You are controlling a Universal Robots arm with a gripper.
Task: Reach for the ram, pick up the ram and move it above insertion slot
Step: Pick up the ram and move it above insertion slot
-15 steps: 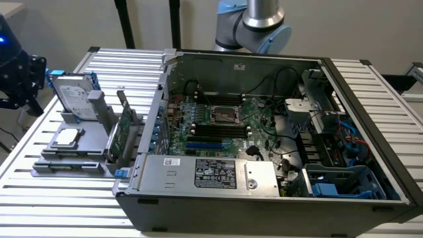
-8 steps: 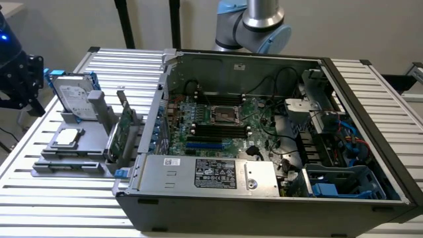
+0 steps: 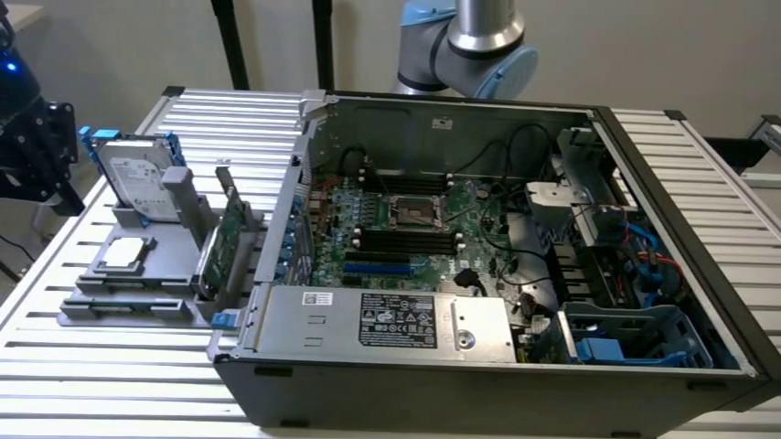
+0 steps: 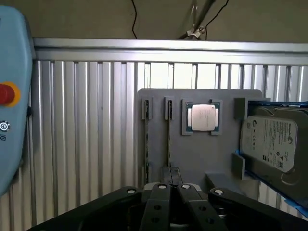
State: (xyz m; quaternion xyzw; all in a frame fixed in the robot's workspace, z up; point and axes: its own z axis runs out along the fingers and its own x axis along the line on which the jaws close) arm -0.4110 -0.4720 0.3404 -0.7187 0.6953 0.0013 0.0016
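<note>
Grey holder point(image 4: 202, 156) beyond closed end effector point(image 4: 172, 188)

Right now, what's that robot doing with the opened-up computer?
A robot arm stands at the far side of an open computer case. Its claw is shut and empty, facing a gray tray on the slatted table. The tray holds a hard drive and a processor chip. Nothing has been picked up yet.
</note>
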